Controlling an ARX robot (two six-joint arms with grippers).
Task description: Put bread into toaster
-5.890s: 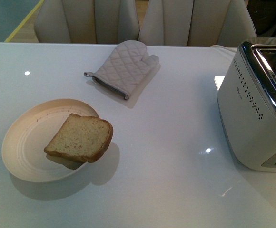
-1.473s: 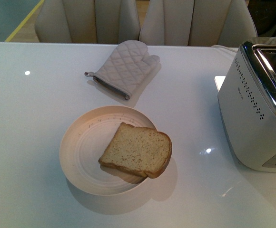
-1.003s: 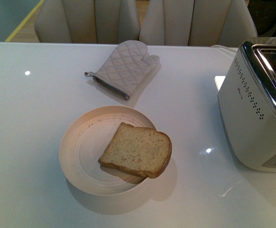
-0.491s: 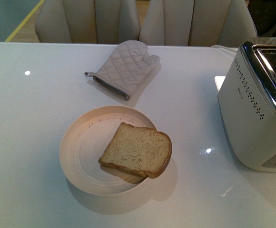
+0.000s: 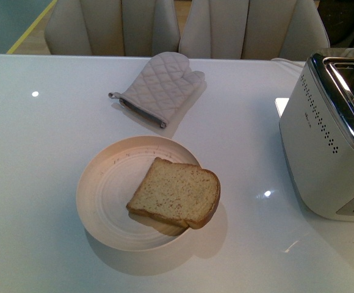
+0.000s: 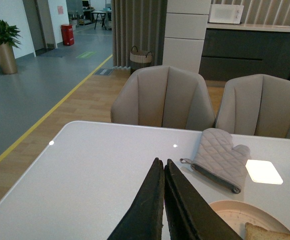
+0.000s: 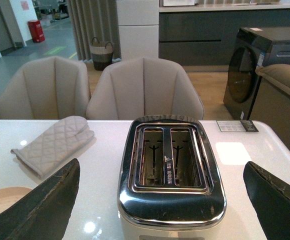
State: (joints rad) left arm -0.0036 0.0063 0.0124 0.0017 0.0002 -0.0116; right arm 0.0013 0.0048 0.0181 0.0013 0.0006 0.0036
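Observation:
The bread [image 5: 176,193], a tan speckled slice with a brown crust, lies on a round cream plate [image 5: 104,189] in the middle of the white table; its corner shows in the left wrist view [image 6: 270,234]. The silver-white toaster [image 5: 329,137] stands at the right edge, its two chrome slots empty in the right wrist view [image 7: 171,160]. My left gripper [image 6: 161,162] is shut and empty, above the table beside the plate [image 6: 237,214]. My right gripper [image 7: 162,172] is open wide, its fingers short of the toaster and well above the table. Neither gripper shows in the front view.
A quilted beige oven mitt [image 5: 160,86] lies at the back of the table, also seen in the left wrist view [image 6: 220,157] and the right wrist view [image 7: 52,142]. Two beige chairs [image 5: 183,27] stand behind the far edge.
The plate with the bread stood further left 5.9 s ago and now sits near the table's middle. Nothing has moved over the last 1.5 s.

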